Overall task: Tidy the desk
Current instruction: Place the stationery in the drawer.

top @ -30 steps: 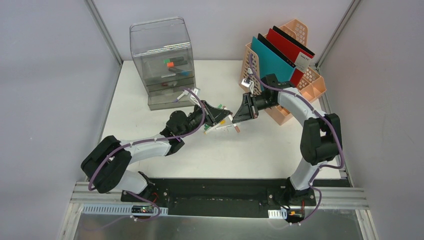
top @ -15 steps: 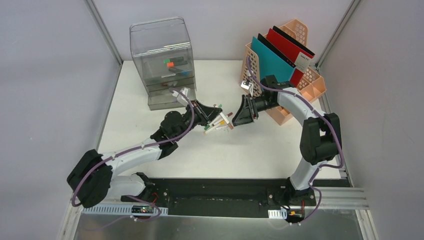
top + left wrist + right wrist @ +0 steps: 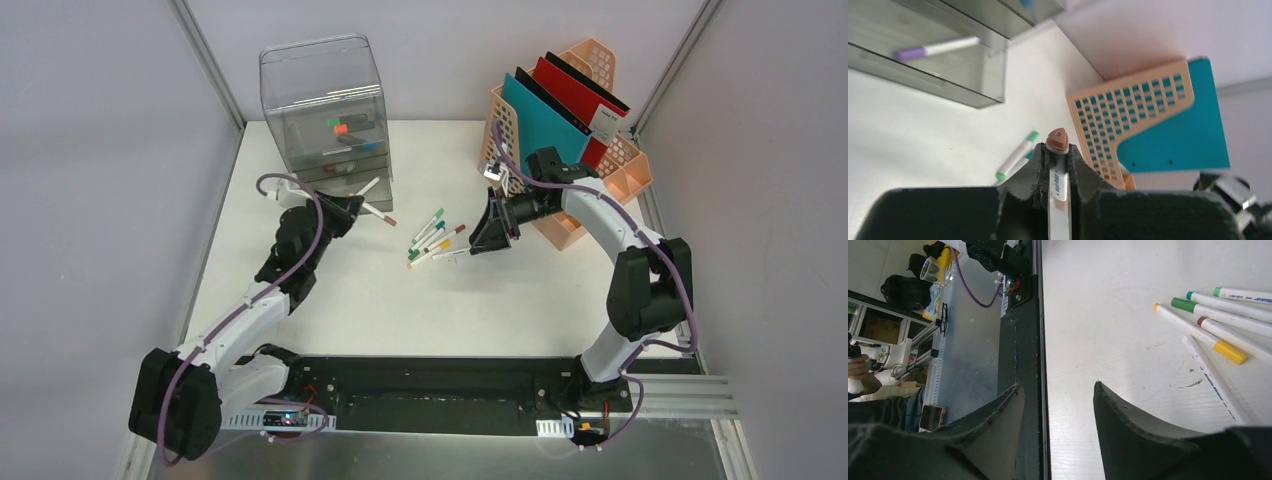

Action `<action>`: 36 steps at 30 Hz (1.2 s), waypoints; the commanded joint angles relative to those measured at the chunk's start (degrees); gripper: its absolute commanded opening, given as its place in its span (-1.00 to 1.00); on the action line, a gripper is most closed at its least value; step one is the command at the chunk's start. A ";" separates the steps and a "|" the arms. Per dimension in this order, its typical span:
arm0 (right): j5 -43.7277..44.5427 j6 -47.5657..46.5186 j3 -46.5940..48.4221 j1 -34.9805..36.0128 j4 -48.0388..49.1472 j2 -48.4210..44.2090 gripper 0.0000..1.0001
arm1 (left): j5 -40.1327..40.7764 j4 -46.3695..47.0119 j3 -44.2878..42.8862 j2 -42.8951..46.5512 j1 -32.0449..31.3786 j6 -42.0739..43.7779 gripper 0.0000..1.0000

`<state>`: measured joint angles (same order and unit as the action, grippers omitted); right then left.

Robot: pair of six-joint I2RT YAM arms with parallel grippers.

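desk (image 3: 450, 300), flat white, black-and-aluminium rail (image 3: 440, 385) along near edge

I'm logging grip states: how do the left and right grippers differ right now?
The left gripper is shut on a brown-capped marker; the right gripper is open and empty. The left is near the clear drawer unit, the right beside the loose markers by the peach basket. Both are black and over the white desk.

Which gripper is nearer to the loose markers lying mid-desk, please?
Right. The right gripper hangs open beside the markers; the left gripper, shut on a brown-capped marker, is farther off by the drawer unit.
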<state>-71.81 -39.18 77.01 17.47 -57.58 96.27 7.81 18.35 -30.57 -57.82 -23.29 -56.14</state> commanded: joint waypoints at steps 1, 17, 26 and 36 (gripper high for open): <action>0.62 -2.06 -0.15 0.14 1.90 -2.73 0.11 | -3.08 -2.02 0.25 -0.73 7.19 -7.41 -1.00; 0.35 -2.50 -0.42 0.14 1.90 -3.15 0.11 | -13.45 16.81 -4.21 -27.03 26.17 -30.61 -1.00; 0.44 -2.72 -0.39 0.10 1.91 -3.74 0.11 | -16.07 21.00 -10.20 -35.67 26.99 -30.04 0.18; 4.30 -8.23 -1.29 -0.07 1.17 -10.26 0.11 | -26.11 13.22 -7.90 -20.61 27.33 -16.62 0.51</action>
<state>-69.06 -41.95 75.99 17.47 -56.93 92.25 -11.70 32.99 -39.05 -88.71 3.49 -82.24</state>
